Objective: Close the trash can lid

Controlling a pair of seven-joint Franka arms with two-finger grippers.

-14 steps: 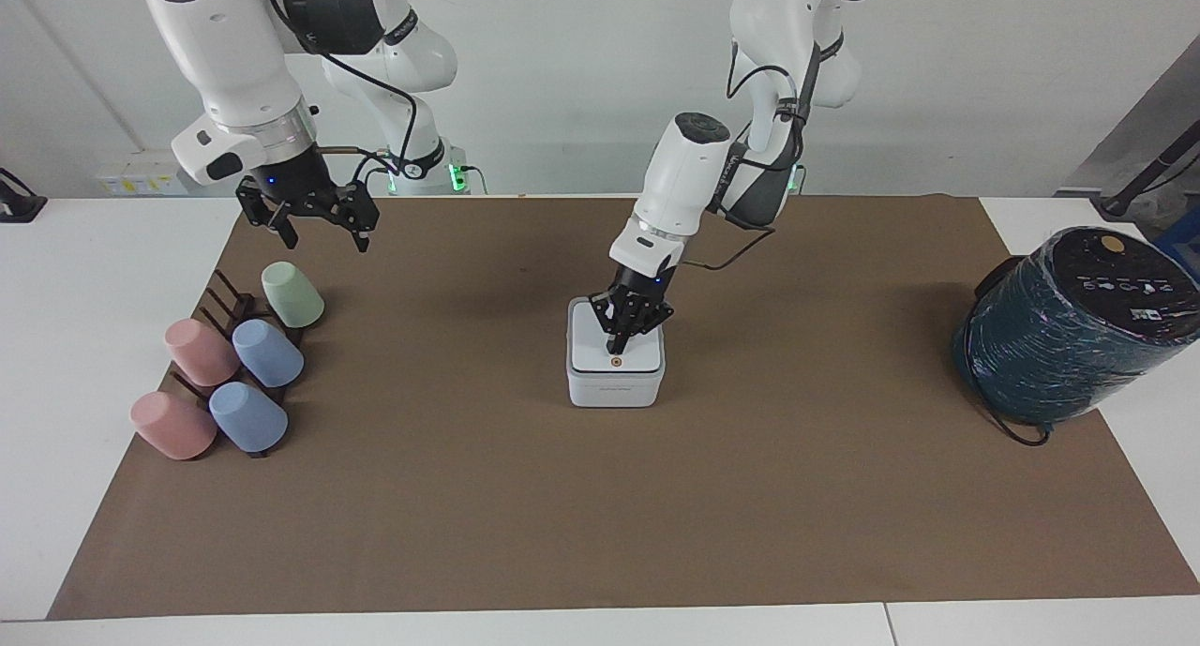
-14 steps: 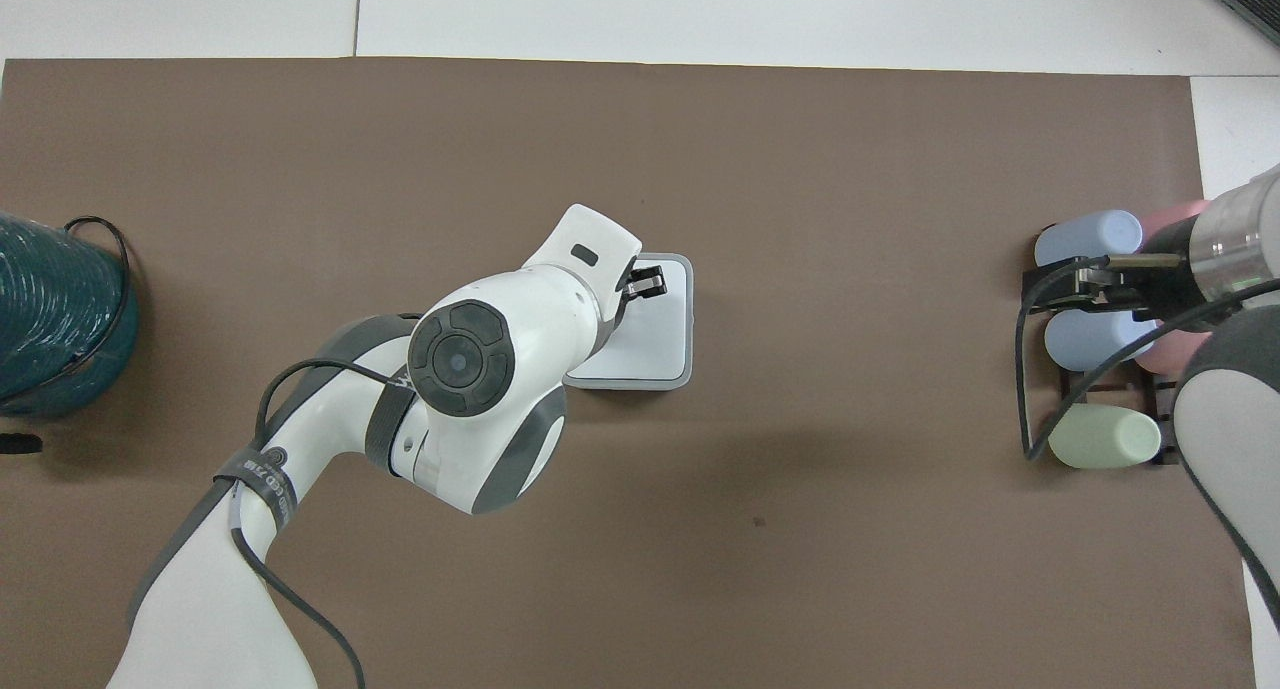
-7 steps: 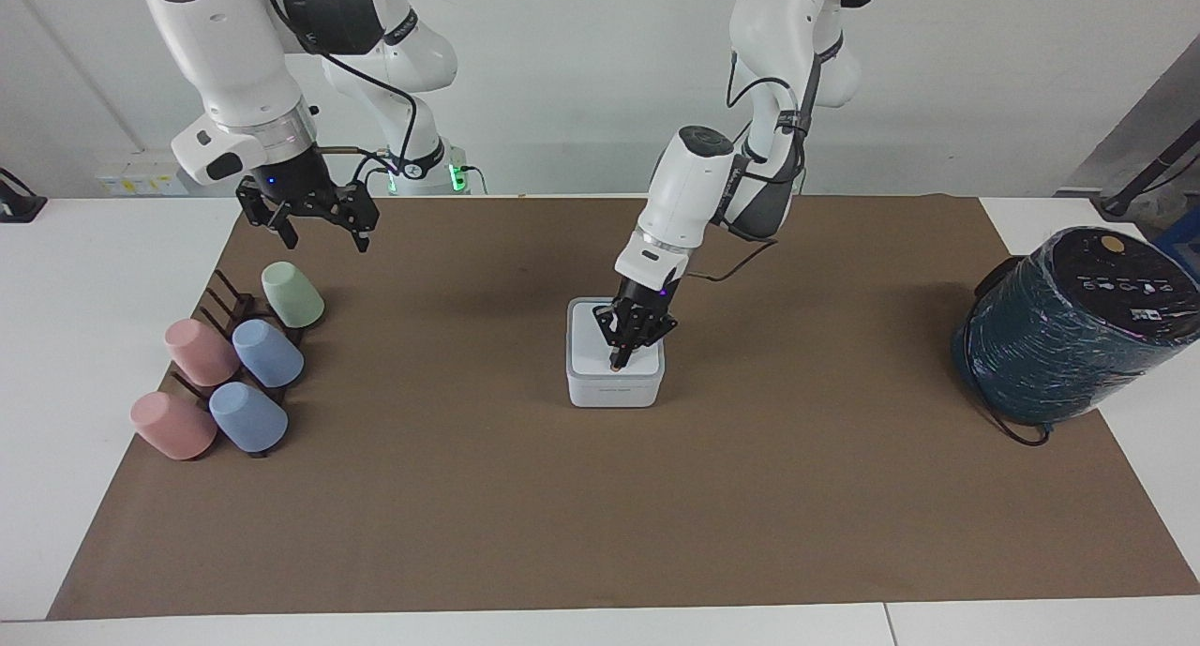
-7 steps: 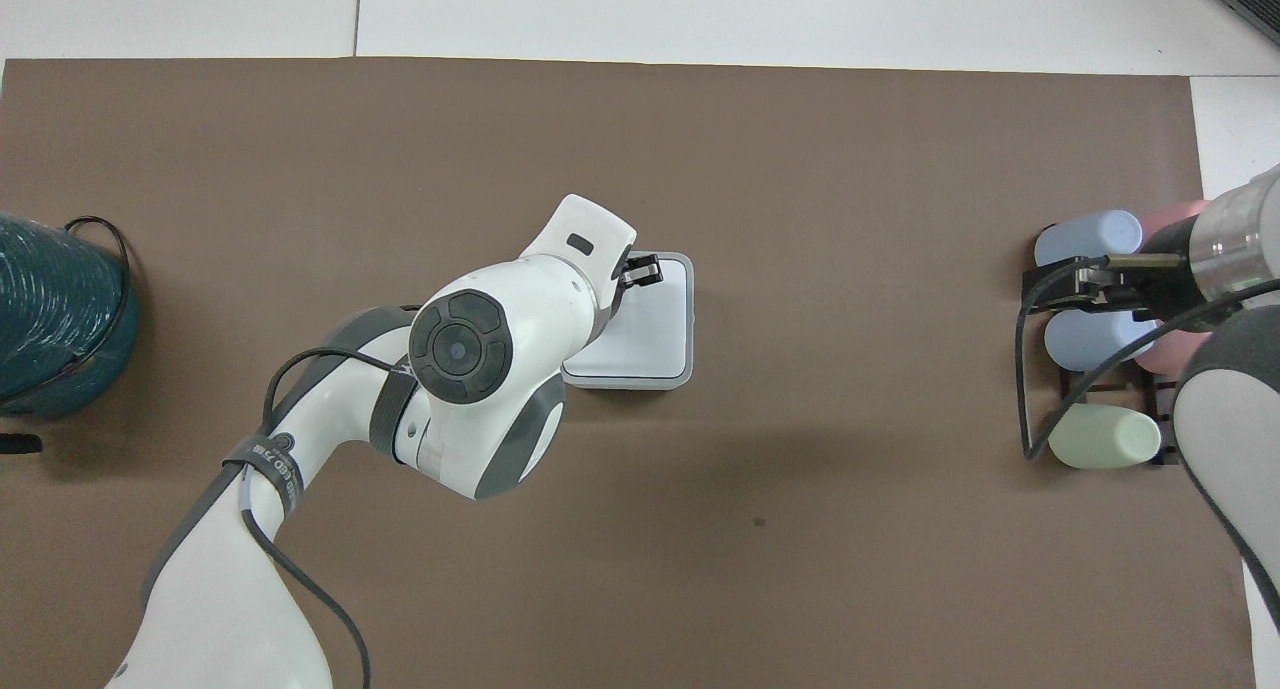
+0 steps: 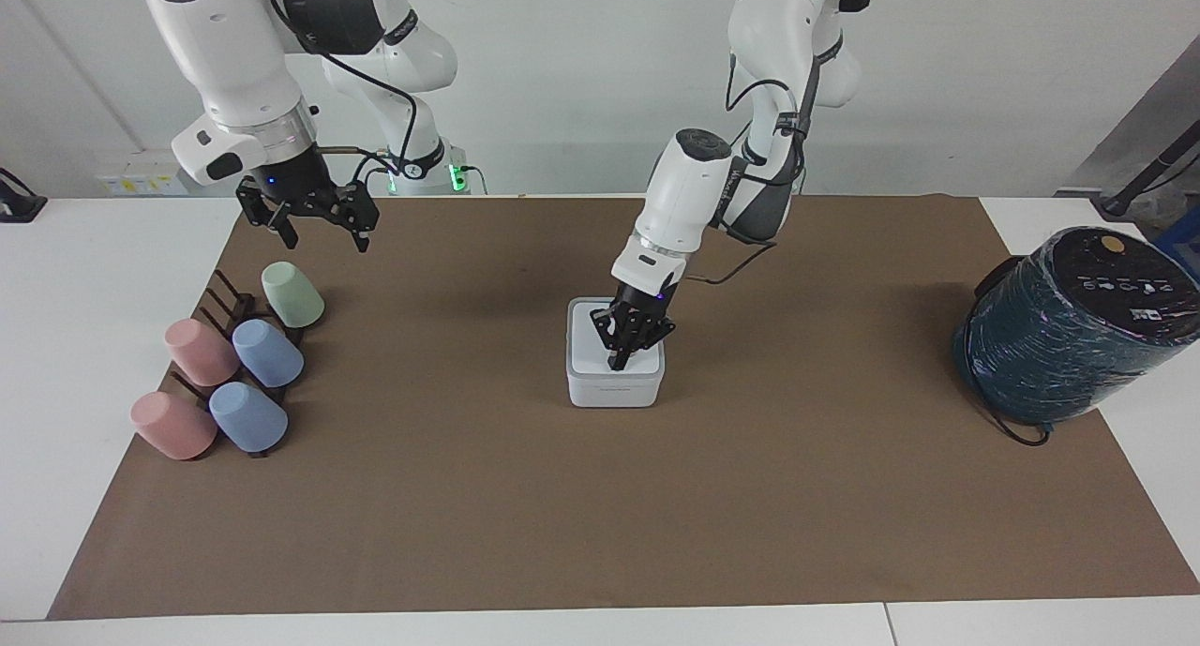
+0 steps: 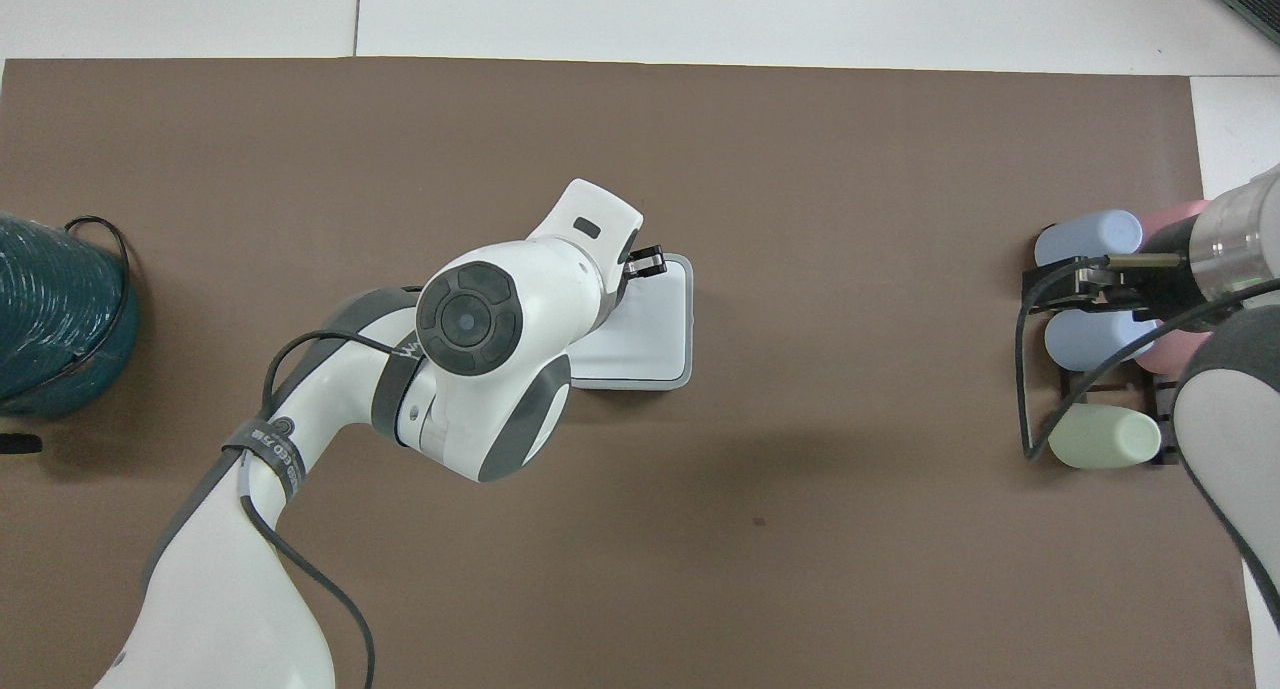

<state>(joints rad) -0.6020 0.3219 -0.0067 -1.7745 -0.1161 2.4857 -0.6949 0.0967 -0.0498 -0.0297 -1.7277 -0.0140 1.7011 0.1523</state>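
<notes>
The small white trash can [image 5: 614, 391] stands in the middle of the brown mat. Its lid [image 5: 589, 344] lies flat on top of the box, and it also shows in the overhead view [image 6: 655, 329]. My left gripper [image 5: 618, 362] is shut, points down and rests its tips on the lid near the edge farther from the robots, covering the orange dot. Its tips show at the lid's edge in the overhead view [image 6: 646, 263]. My right gripper [image 5: 321, 238] is open and empty, and waits in the air over the cup rack.
A rack of several pastel cups [image 5: 234, 365] lies at the right arm's end of the mat. A large dark teal cylinder [image 5: 1069, 327] with a black top stands at the left arm's end. The brown mat [image 5: 600, 515] covers most of the table.
My left gripper has slid along the lid away from the robots and onto the orange dot. The dark gap under the lid has closed. The right arm has not moved.
</notes>
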